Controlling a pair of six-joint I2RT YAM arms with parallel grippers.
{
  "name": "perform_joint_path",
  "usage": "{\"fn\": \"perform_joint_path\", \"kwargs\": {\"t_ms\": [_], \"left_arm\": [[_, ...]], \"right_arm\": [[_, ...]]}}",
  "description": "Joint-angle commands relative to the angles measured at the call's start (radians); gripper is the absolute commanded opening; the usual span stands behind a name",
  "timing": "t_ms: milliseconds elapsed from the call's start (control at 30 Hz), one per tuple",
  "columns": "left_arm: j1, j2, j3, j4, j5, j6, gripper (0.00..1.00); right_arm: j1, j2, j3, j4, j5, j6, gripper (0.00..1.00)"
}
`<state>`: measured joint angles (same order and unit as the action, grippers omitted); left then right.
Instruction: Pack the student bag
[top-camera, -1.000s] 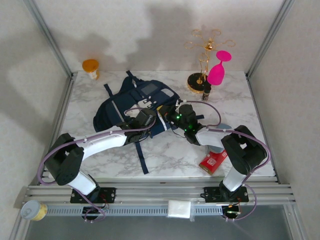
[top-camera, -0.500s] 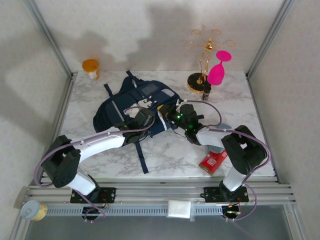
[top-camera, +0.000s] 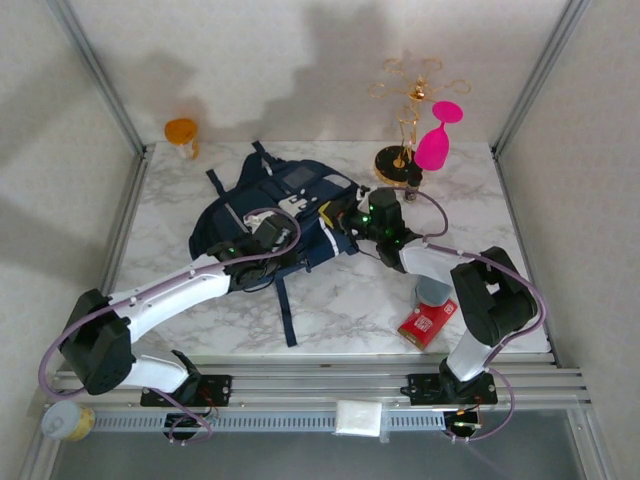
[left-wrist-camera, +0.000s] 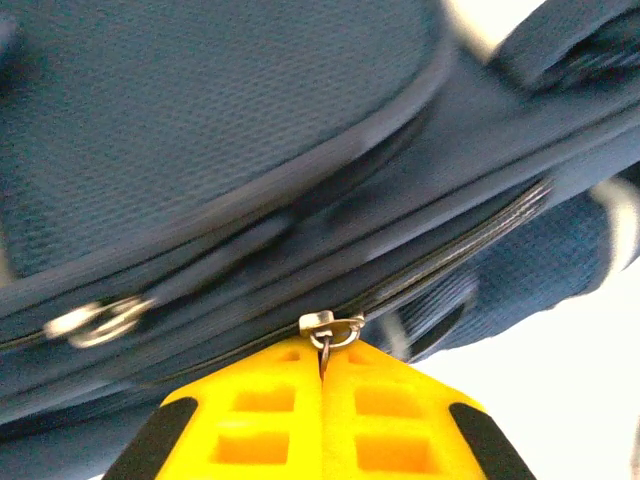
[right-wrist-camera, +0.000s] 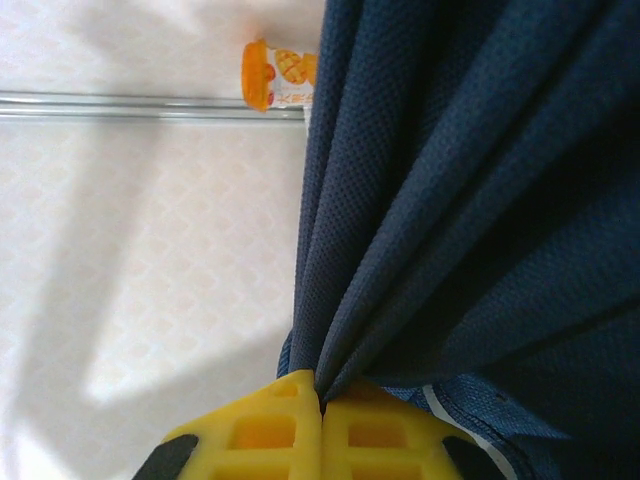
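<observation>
On the large navy-blue fabric backpack (top-camera: 258, 190), left pincer (left-wrist-camera: 322, 352) clamps the zipper pull (left-wrist-camera: 328, 328), right pincer (right-wrist-camera: 320, 388) bunched cloth, near a pink goblet (top-camera: 436, 148); they have moved apart.

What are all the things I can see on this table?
student bag: one, navy with white trim, table centre.
orange cup: one, far left corner.
gold stand: one, black base, far right.
pink glass: one, against the stand.
dark bottle: one, small, in front of the stand.
red box: one, near right edge.
marble table: one, white-grey.
left end effector: yellow, shut on the bag's zipper pull.
right end effector: yellow, shut on bunched bag fabric.
</observation>
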<state>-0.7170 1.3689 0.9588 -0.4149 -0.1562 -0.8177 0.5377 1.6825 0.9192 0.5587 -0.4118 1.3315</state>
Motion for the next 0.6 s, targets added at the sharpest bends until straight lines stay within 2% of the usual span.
{"fn": "perform_joint_path", "kwargs": {"t_ms": [0, 100, 133, 267, 333, 467, 567], "left_arm": [[0.027, -0.024, -0.040, -0.160, -0.050, 0.078, 0.00], [0.034, -0.023, -0.054, -0.146, -0.084, 0.120, 0.00], [0.034, -0.030, -0.067, -0.112, -0.074, 0.131, 0.00], [0.040, -0.022, -0.072, -0.020, -0.021, 0.132, 0.00], [0.039, -0.030, -0.072, 0.009, -0.013, 0.128, 0.00], [0.039, -0.047, -0.080, 0.054, 0.015, 0.132, 0.00], [0.039, -0.050, -0.077, 0.049, 0.012, 0.138, 0.00]], "right_arm": [[-0.041, 0.015, 0.118, 0.008, 0.066, -0.068, 0.00], [-0.035, 0.049, 0.193, -0.108, 0.051, -0.140, 0.00], [-0.030, 0.049, 0.198, -0.136, 0.048, -0.162, 0.05], [0.017, -0.034, 0.167, -0.306, 0.148, -0.256, 0.43], [0.042, -0.097, 0.118, -0.363, 0.203, -0.268, 0.55], [0.134, -0.163, 0.051, -0.449, 0.271, -0.249, 0.72], [0.200, -0.147, 0.007, -0.389, 0.248, -0.145, 0.75]]}}
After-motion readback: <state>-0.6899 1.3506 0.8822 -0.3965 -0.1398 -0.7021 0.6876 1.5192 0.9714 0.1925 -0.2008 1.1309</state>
